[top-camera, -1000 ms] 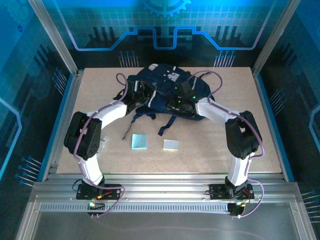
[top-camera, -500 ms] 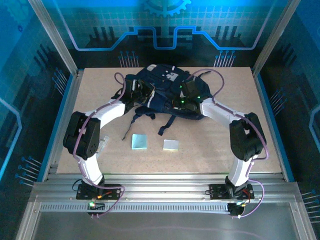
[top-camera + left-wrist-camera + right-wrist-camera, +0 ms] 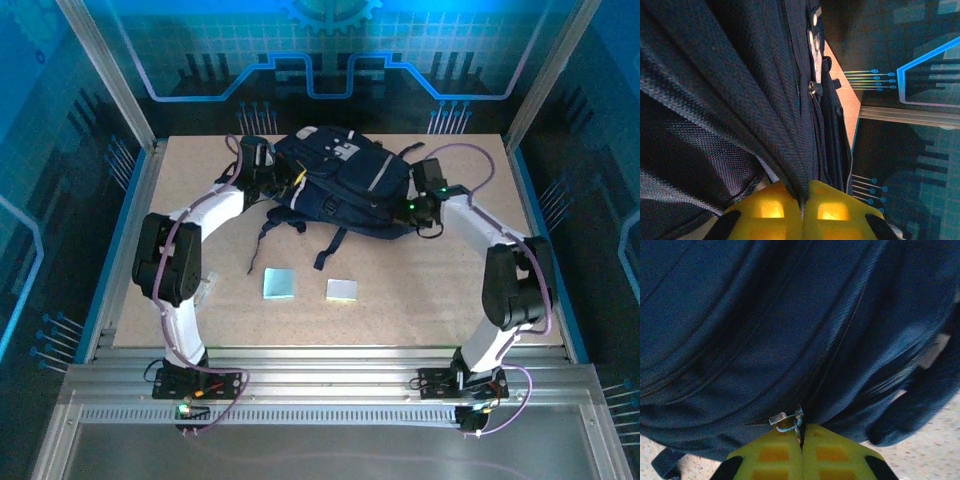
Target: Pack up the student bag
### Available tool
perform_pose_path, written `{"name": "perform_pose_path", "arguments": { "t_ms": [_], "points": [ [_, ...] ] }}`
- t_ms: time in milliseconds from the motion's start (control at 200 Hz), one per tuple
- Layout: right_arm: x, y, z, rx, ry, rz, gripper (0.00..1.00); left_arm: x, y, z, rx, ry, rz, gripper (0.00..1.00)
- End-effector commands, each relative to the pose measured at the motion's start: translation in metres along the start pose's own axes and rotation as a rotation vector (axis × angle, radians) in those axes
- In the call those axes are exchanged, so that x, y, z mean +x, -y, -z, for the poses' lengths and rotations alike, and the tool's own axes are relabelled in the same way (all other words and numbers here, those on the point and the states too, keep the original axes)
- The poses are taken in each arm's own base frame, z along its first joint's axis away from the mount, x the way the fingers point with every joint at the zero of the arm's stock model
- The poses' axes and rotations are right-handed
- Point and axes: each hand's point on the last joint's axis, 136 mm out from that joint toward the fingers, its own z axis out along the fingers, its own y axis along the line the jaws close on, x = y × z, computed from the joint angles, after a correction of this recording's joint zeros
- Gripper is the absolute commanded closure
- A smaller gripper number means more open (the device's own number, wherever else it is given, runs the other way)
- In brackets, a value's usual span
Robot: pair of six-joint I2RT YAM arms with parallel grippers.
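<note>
The student bag (image 3: 345, 178), a dark navy backpack with pale patches, lies at the back middle of the table with its black straps (image 3: 330, 247) trailing toward me. My left gripper (image 3: 284, 184) is at the bag's left side. In the left wrist view this gripper (image 3: 802, 201) is shut on a fold of the bag's fabric (image 3: 740, 90) beside a zipper line. My right gripper (image 3: 406, 208) is at the bag's right side. In the right wrist view it (image 3: 801, 436) is shut on a small metal zipper pull (image 3: 785, 418) on the bag (image 3: 765, 325).
Two small pale blue-green square pads lie on the table (image 3: 450, 290) in front of the bag, one to the left (image 3: 279, 283) and one to the right (image 3: 343, 290). A clear small item (image 3: 206, 286) lies by the left arm. Metal frame posts border the table.
The right gripper has moved outward to the bag's right side. The bag now sits fuller and more spread. The right gripper has closed.
</note>
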Motion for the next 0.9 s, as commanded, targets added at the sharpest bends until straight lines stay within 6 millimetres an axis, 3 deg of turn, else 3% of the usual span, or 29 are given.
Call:
{"name": "perform_pose_path", "arguments": {
  "t_ms": [0,125,155,270,285,460,665,760,890],
  "points": [
    [0.023,0.038,0.022,0.103,-0.077,-0.048,1.00,-0.057,0.030,0.014,0.057,0.135,-0.120,1.00],
    [0.024,-0.014,0.024,-0.124,-0.090,-0.030,1.00,-0.068,0.028,-0.005,0.047,0.130,-0.151,0.97],
    [0.026,-0.031,0.024,-0.187,-0.103,-0.022,1.00,-0.070,0.027,-0.011,0.046,0.122,-0.158,0.84],
    [0.032,-0.084,0.024,-0.329,-0.124,0.018,1.00,-0.071,0.025,-0.025,0.007,0.067,-0.178,0.07],
    [0.032,-0.091,0.024,-0.345,-0.124,0.025,1.00,-0.071,0.026,-0.025,0.003,0.064,-0.183,0.02],
    [0.026,-0.166,0.025,-0.482,-0.130,0.117,1.00,-0.074,0.026,0.005,-0.046,0.105,-0.216,0.01],
    [0.028,-0.252,0.003,-0.626,-0.177,0.183,1.00,-0.069,0.027,0.068,-0.066,0.159,-0.224,0.01],
    [0.028,-0.276,-0.006,-0.656,-0.190,0.203,1.00,-0.058,0.023,0.093,-0.081,0.183,-0.221,0.01],
    [0.026,-0.289,-0.009,-0.684,-0.193,0.192,1.00,-0.038,0.004,0.114,-0.073,0.207,-0.146,0.01]
  ]
}}
